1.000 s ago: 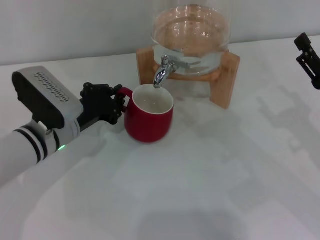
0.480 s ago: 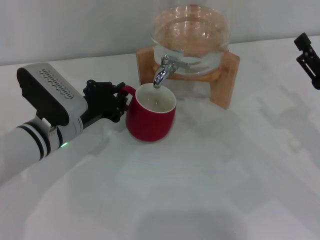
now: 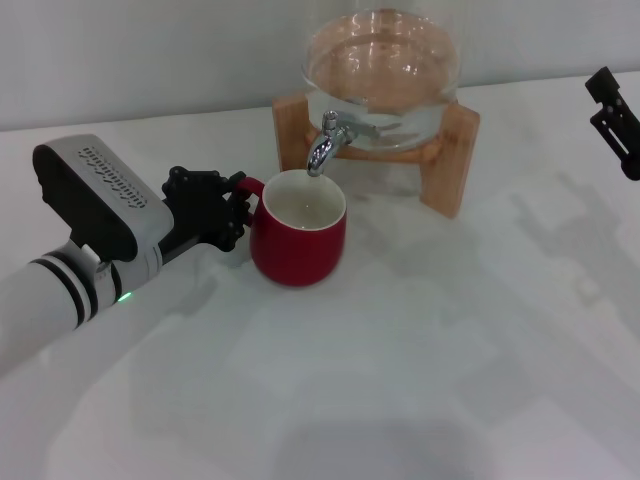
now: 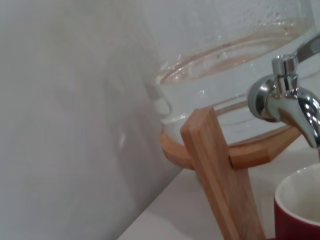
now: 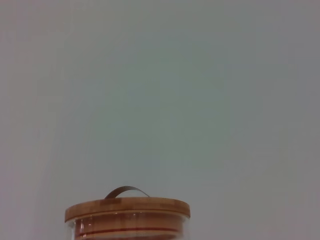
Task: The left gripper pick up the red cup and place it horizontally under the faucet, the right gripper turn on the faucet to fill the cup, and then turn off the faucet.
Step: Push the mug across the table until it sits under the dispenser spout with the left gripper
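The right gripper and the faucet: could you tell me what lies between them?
In the head view, the glass jar on its wooden stand lies between the right gripper and the faucet.

White table under red cup, wooden stand

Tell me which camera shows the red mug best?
The head view: the whole red mug stands under the faucet, its handle at the left tool. The left wrist view catches only its rim; the right wrist view shows none.
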### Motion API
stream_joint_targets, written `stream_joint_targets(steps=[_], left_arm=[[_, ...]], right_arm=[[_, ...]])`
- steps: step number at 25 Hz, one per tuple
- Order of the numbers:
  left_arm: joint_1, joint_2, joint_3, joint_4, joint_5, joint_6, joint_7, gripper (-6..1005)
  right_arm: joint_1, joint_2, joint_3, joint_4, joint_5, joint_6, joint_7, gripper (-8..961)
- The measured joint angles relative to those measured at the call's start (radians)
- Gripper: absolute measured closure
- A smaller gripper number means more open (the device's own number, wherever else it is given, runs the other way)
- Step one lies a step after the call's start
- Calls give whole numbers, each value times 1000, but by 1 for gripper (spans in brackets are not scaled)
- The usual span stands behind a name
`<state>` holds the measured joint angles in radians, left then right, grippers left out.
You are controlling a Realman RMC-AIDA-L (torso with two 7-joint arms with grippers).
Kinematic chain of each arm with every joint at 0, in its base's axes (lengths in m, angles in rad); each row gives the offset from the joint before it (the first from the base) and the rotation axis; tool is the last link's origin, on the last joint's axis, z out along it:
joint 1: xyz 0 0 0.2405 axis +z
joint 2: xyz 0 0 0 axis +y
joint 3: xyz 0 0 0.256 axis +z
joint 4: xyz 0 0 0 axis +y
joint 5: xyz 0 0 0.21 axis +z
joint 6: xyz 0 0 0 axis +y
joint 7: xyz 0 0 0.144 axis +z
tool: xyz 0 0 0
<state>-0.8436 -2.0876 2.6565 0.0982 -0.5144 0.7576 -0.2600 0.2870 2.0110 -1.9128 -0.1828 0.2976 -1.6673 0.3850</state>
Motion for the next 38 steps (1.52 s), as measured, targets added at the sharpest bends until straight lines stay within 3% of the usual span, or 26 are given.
stream_joint_targets(steps=[38], left_arm=[[-6,0,-6,11,0,-50,27,868]], right_arm=[[9,2,-3,-12,0,2,0,169]])
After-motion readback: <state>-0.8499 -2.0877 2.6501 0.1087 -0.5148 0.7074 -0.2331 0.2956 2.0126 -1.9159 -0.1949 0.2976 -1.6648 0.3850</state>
